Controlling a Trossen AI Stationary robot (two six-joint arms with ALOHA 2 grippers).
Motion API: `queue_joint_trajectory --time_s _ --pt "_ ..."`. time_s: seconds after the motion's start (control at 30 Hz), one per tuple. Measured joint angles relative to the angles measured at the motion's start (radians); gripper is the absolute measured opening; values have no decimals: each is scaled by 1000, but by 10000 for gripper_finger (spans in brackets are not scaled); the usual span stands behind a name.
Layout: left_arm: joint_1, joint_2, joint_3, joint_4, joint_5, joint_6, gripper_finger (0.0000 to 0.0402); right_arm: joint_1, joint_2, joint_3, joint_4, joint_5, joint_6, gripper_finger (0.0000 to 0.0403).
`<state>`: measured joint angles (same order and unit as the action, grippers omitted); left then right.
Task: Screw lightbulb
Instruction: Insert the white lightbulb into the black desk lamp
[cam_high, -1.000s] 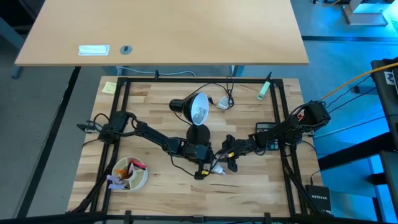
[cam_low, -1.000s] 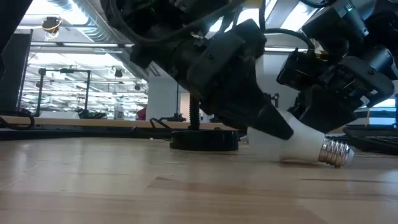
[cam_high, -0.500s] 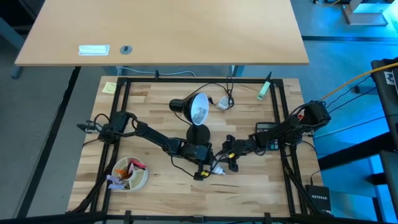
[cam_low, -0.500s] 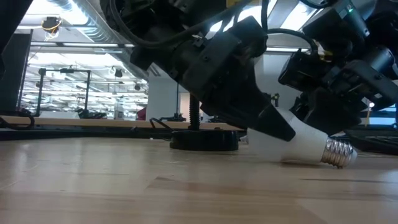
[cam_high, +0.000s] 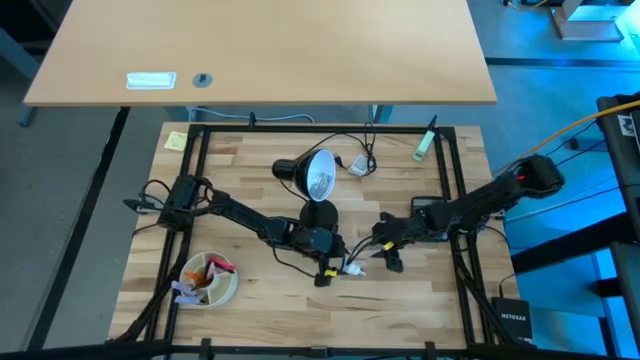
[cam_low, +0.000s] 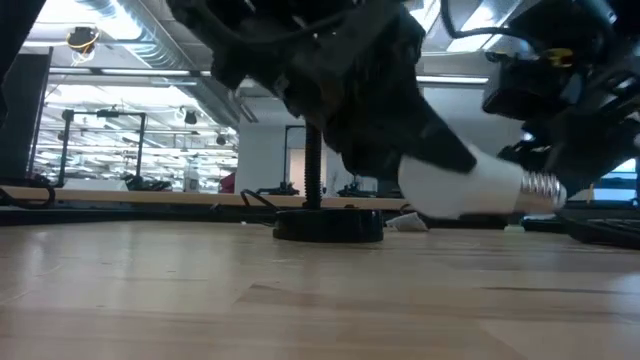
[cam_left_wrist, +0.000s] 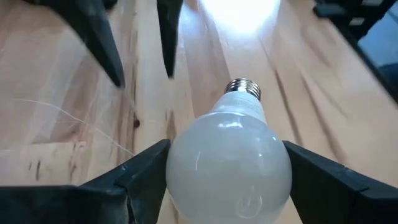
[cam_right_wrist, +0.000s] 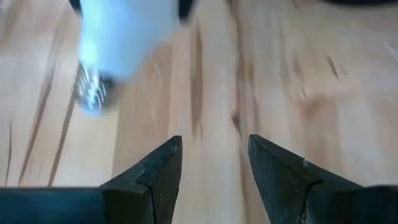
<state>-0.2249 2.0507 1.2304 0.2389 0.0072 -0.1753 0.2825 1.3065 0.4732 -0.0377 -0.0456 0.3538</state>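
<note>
The white lightbulb (cam_low: 465, 186) is in my left gripper (cam_high: 336, 265), near the table's middle front. Its metal screw base (cam_low: 540, 187) points toward the table's right edge. It is off the wood in the low view. The left wrist view shows the bulb (cam_left_wrist: 229, 163) between my two fingers. My right gripper (cam_high: 388, 252) is open and empty just right of the bulb; its wrist view (cam_right_wrist: 214, 165) shows bare wood between the fingers and the bulb (cam_right_wrist: 118, 37) farther off. The black desk lamp (cam_high: 316, 176) stands on its round base (cam_high: 318, 214) just behind. My left gripper pinches the bulb's round glass globe (cam_left_wrist: 186, 171) between its two fingers (cam_left_wrist: 146, 168), one on each side of its widest part. The fingers come from the table's left and lie along the bulb. The bulb is lifted clear of the table, nearly level, screw base leading.
A white bowl (cam_high: 211, 281) with small items sits at the front left. Cables and a small white part (cam_high: 358, 165) lie behind the lamp, a green tool (cam_high: 425, 143) at the back right. A black frame (cam_high: 200, 150) borders the tabletop. The lamp base (cam_low: 328, 225) stands behind the bulb.
My left gripper has risen with the bulb. The bulb had lain tilted with its screw base on the wood and now hangs clear and nearly level. My right gripper has drawn back toward the table's right edge, away from the bulb.
</note>
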Motion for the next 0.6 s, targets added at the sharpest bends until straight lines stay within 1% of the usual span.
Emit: queue_joint_trajectory --time_s 0.1,0.17,0.23,0.33,0.5,0.57,0.6 --pt "0 -33 0 -2 0 -44 266 1 -97 -3 -122 0 0 188" --pt "0 -55 2 7 -1 -70 265 19 -156 -18 -130 10 0 188" --pt "-1 -78 2 6 -9 -88 264 59 -204 -40 -104 54 0 188" --pt "0 -115 2 26 -20 -129 264 142 -245 -94 39 167 -14 188" --pt "0 -140 3 147 -38 -160 264 272 -221 -186 390 401 -86 188" --pt "0 -139 3 172 -39 -179 263 298 -207 -197 444 474 -121 188" --pt "0 -138 3 170 -48 -185 263 304 -202 -196 470 490 -137 188"
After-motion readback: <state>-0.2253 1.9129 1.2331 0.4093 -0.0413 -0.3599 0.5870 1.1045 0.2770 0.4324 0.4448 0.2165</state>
